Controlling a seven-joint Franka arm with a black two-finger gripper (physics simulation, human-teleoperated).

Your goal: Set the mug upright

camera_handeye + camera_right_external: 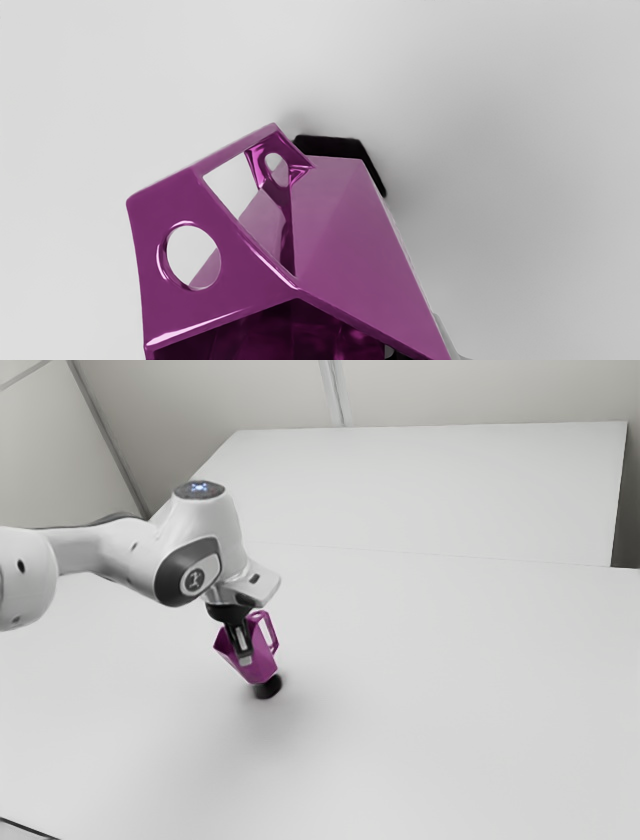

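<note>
The mug (262, 664) was just left of the middle in the exterior view, a little below mid-height, and it leaned: its mouth (222, 644) faced the upper left of the frame and its black base (268, 688) pointed down and to the right, so it was not upright. Whether the base touched the table (450, 710) could not be told for certain, though a soft shadow (270, 720) lay close below it. The handle (273, 633) stood out from the mug's upper right side in that view, an angular purple loop; the wrist view showed a round hole (161, 256) through its broad end near the mouth and a smaller one through the end nearer the base. The gripper (243, 657) came down over the mug from above and was closed on its wall, one finger (240, 637) against the outside and the other reaching into the mouth, with the wall pinched between them. In the wrist view the base was beyond the far end of the mug from the fingers. The white arm (90, 550) entered at the left edge and bent down to the gripper from the upper left, a small lit display (199, 488) on top of its last bend. Pale walls (450, 390) stood along the top of the frame, behind the table.
</note>
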